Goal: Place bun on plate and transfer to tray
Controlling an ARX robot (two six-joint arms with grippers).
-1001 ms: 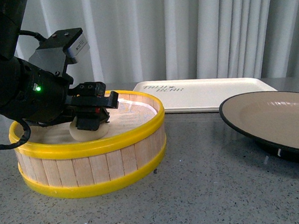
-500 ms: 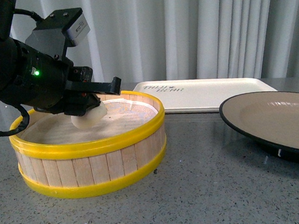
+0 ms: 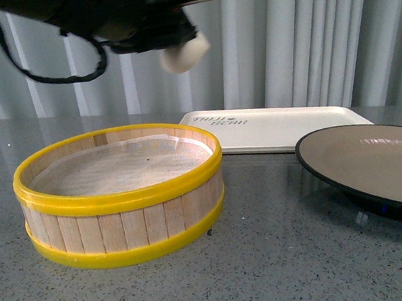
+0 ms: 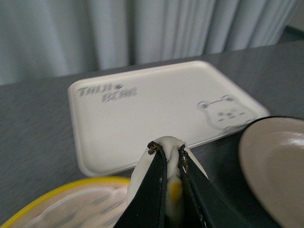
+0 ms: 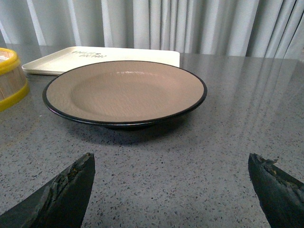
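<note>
On the left of the desk sits a yellow-rimmed steamer basket. High above its right edge, the left hand pinches the bun. The bun looks soft, light and easily squashed, so a gentle grip across its sides seems best. Further right lie the tray and the plate. The right hand is spread open and empty.

Pale pleated curtain behind; grey speckled stone tabletop, soft even light

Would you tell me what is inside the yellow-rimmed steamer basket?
Only a pale paper liner shows inside; the near wall hides the front floor. The bun is held aloft by the left gripper.
</note>
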